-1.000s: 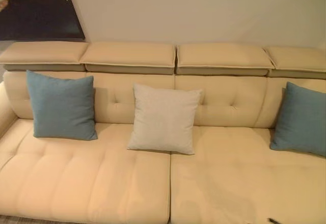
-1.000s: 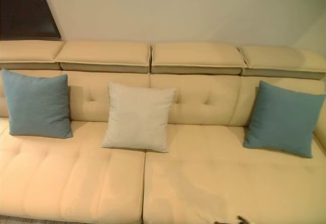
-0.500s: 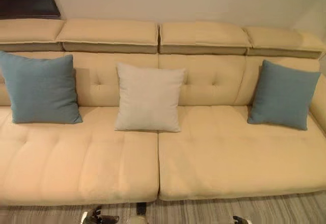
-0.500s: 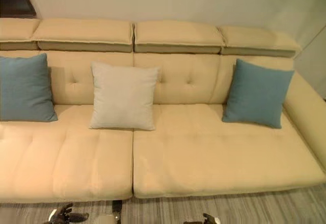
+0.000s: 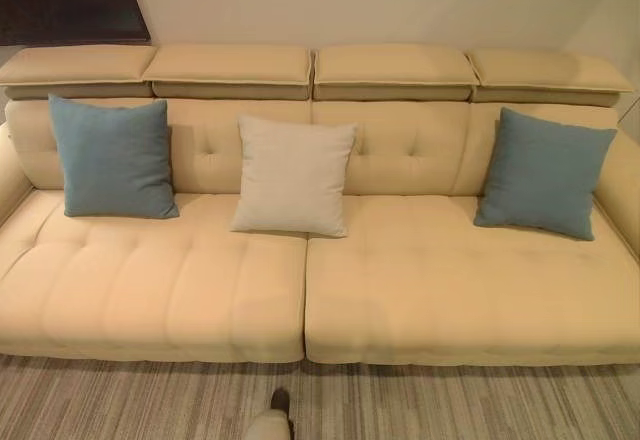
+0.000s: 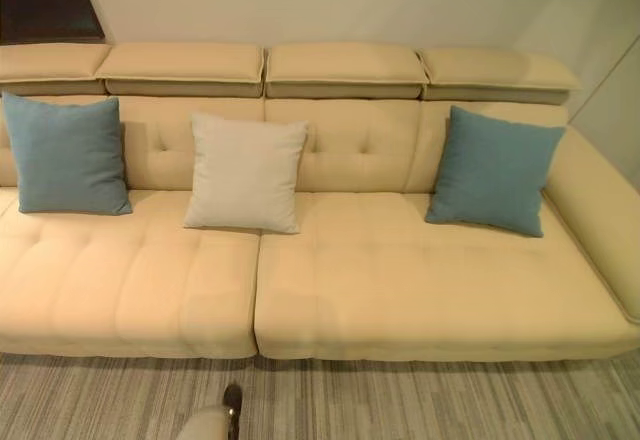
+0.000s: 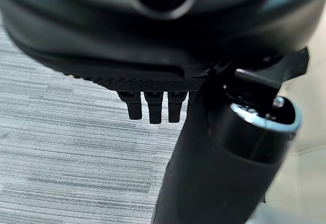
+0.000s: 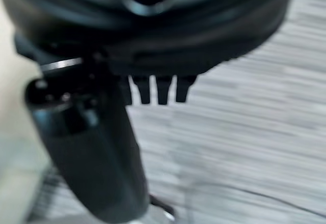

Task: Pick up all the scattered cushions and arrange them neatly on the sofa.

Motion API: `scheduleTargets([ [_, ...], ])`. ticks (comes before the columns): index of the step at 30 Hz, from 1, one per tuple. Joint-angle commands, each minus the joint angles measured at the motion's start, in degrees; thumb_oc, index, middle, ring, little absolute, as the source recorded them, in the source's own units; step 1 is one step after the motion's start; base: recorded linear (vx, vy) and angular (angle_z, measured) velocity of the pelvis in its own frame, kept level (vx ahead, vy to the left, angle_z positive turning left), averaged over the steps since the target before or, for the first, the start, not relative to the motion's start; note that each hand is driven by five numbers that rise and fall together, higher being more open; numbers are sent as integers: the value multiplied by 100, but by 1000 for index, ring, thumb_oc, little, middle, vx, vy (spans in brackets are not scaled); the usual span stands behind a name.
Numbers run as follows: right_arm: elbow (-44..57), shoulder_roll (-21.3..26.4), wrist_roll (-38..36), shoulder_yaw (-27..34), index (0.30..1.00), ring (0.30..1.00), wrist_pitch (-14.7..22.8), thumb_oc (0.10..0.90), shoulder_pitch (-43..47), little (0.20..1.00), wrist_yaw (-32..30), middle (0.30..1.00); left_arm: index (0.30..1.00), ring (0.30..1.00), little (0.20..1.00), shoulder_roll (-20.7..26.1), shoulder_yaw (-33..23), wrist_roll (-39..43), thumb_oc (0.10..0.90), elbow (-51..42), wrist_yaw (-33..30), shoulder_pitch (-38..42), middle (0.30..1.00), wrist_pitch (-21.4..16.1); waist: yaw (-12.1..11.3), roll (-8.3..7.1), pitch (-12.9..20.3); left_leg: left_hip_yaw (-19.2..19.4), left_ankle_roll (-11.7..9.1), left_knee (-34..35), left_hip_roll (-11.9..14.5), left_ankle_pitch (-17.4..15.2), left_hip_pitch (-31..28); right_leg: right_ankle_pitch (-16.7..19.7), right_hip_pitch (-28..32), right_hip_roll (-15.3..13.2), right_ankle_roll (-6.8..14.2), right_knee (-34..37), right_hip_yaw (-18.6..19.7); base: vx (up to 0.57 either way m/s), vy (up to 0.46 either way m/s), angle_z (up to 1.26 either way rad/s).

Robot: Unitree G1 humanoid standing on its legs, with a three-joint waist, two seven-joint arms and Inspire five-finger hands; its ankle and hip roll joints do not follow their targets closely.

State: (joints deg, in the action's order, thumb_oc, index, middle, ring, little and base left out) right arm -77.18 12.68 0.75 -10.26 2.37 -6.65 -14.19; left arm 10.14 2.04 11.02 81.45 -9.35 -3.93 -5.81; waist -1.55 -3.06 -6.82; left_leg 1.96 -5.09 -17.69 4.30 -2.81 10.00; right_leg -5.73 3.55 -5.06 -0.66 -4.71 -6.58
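You are facing the sofa (image 5: 400,300) squarely, with three cushions propped upright against its backrest. The left blue cushion (image 5: 112,158) stands at about 10 o'clock from the seat's middle, the cream cushion (image 5: 292,176) at about 12, just left of the seam between the two seat pads, and the right blue cushion (image 5: 544,173) at about 2, near the far armrest. All three rest on the seat and lean on the back, well apart from one another. No cushion lies on the striped carpet (image 5: 450,405) in front, so the task looks close to finished (though the floor beyond the sofa's ends is out of sight).

Your left hand (image 7: 153,104) hangs over the carpet with its fingers straight and released, holding nothing. Your right hand (image 8: 158,89) appears the same, fingers extended and empty, but that wrist view is smeared, so take that reading with some caution.

The chief risk now is calling it done while a cushion sits unseen off to the side. The right blue cushion also leans a little askew; reach in to straighten it carelessly and you may tip it flat or off the seat.
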Motion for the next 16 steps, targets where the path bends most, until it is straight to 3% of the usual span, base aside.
scheduleTargets([
  [1, 211, 33, -51, 210, 900, 900, 96, 800, 429, 900, -17, 900, 900, 900, 900, 158, 103, -181, 800, -96, -117, 419, 900, -29, 63, 83, 141, -557, 140, 1191, -190, -344, -910, 90, -610, 171, 503, -82, 65, -110, 133, 10],
  [5, 474, 164, 88, 113, 900, 900, 85, 800, 587, 900, 16, 900, 900, 900, 900, 284, 291, -462, 800, -153, -91, 533, 900, 2, 126, 75, 366, -633, 226, 1746, -341, -246, -1035, 170, -592, 84, 587, 14, -34, -64, 85, 21],
  [12, 349, 432, 104, 133, 900, 900, 80, 800, 967, 900, 45, 900, 900, 900, 900, 362, 540, -1026, 800, -108, -111, 659, 900, 58, 149, 116, 441, -486, 340, 1971, -416, -171, -1138, 290, -591, -7, 689, 98, 35, -43, 71, 0],
  [16, 165, 315, -176, 368, 900, 900, 83, 800, 915, 900, -17, 900, 900, 900, 900, 293, 516, -941, 800, -109, -128, 654, 900, 65, 184, 143, 505, -444, 386, 1992, -445, -185, -1216, 295, -481, -3, 688, 195, 109, 17, 45, -8],
])
